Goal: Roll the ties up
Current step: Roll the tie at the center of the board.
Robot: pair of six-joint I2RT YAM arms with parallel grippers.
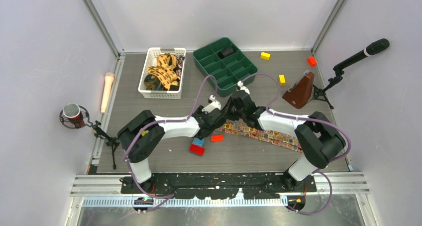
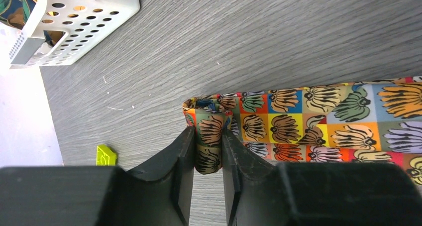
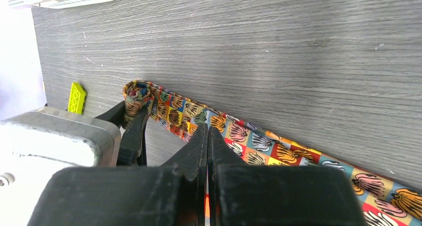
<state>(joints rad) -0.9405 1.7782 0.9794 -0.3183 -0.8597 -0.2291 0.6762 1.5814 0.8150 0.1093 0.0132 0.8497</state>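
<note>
One tie (image 1: 268, 135), patterned in bright squares with shell motifs, lies flat across the table's near middle. Its left end is curled into a small roll (image 2: 209, 136). My left gripper (image 1: 222, 120) is opening around that roll, one finger on each side (image 2: 208, 134). My right gripper (image 1: 234, 114) is shut, its tips (image 3: 207, 129) held above the near edge of the flat tie (image 3: 259, 144) just right of the roll (image 3: 137, 94). Nothing shows between its jaws. More ties (image 1: 161, 71) lie bundled in the white basket (image 1: 161, 92).
A green compartment tray (image 1: 199, 52) stands behind the grippers. Red (image 1: 197, 150), blue (image 1: 198, 142) and orange (image 1: 217, 138) blocks lie just left of the tie. A yellow-green block (image 2: 105, 155) lies beside the left fingers. Yellow blocks (image 1: 265, 56), a brown wedge (image 1: 298, 91) and a microphone (image 1: 366, 52) stand at the back right.
</note>
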